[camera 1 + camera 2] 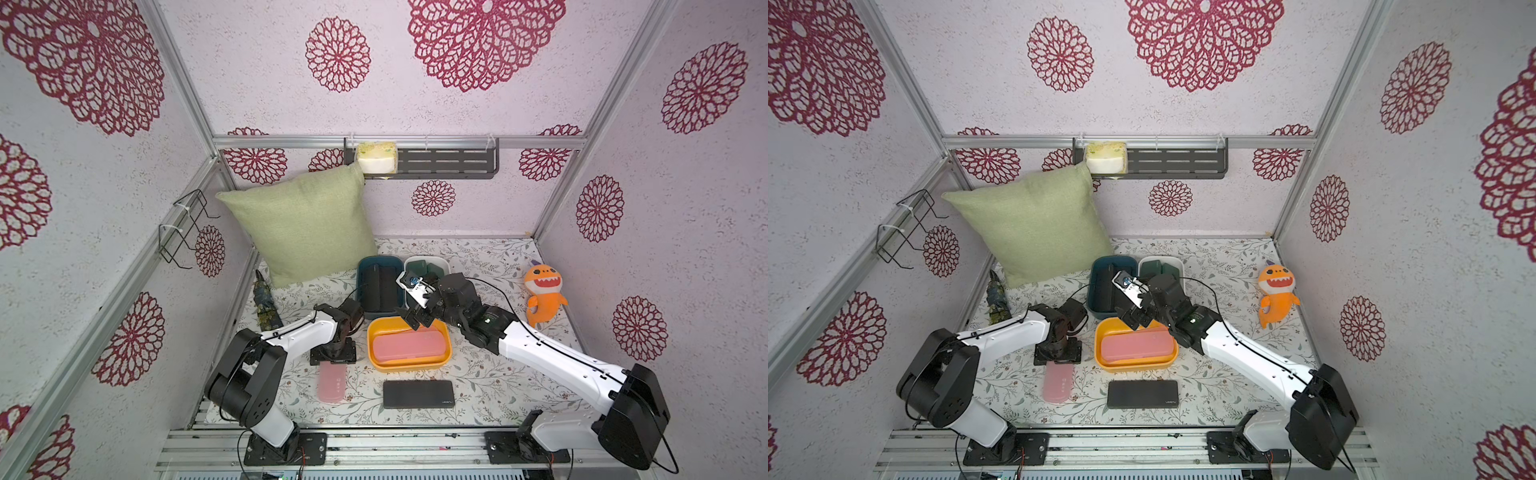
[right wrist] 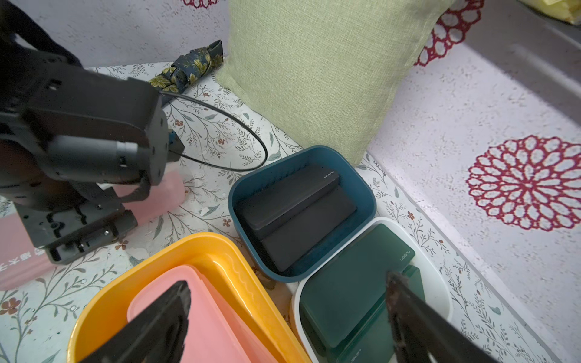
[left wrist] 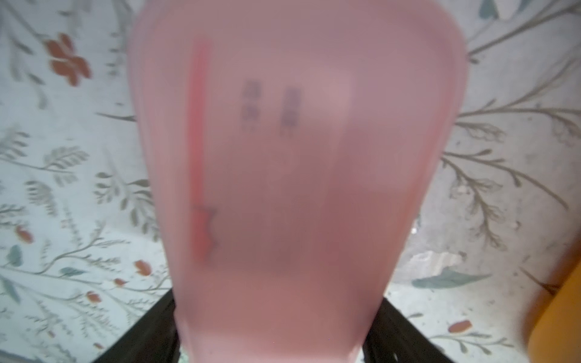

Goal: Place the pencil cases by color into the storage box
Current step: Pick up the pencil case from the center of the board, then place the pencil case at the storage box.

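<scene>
left gripper (image 3: 278,295): jaws flank end of pink case (image 1: 330,386), grip unclear through blur; tips hidden in both top views. right gripper (image 2: 287,281): wide open, empty, over far edge of orange bin (image 1: 409,366).

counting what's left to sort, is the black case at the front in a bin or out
Out: the black case lies flat on the table, in front of the yellow bin, apart from it.

Left bin (image 1: 360,286) and right bin (image 1: 426,259) stand abreast behind front bin (image 1: 409,368). Right case (image 1: 417,394) lies before it, left case (image 1: 331,384) front-left.
</scene>
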`<state>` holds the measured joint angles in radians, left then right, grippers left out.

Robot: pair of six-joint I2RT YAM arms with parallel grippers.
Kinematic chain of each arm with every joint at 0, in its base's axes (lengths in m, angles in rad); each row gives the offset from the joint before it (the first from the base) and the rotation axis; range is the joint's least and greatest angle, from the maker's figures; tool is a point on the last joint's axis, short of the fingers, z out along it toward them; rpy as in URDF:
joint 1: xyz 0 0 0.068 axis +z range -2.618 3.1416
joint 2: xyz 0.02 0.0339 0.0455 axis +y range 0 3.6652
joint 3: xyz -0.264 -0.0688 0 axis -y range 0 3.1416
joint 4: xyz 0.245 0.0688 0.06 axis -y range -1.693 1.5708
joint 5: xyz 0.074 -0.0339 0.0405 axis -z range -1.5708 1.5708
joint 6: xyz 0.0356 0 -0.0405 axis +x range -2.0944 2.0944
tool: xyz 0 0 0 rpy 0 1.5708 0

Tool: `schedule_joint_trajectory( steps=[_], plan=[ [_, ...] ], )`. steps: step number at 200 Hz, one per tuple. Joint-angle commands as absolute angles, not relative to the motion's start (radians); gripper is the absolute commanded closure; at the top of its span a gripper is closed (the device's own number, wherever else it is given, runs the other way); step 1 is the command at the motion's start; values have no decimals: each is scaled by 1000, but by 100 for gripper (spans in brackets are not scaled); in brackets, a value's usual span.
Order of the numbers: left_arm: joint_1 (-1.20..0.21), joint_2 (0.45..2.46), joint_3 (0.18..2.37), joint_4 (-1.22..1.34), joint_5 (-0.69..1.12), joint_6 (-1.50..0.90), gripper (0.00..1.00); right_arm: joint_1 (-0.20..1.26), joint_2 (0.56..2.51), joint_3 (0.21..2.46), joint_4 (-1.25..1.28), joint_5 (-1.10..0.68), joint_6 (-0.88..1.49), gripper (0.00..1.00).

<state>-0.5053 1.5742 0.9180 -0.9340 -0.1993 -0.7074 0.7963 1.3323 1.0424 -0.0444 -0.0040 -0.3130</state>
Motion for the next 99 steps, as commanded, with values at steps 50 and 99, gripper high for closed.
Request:
schedule_joint_trajectory(
  steps=[50,99],
  plan=[
    [-474,1350,1026,-980,-334,-653,26,787,1302,1037,12,6,-262,1],
    [-528,1313,1143,-943,-327,-508,25,740,1250,1006,45,68,-164,1]
  ],
)
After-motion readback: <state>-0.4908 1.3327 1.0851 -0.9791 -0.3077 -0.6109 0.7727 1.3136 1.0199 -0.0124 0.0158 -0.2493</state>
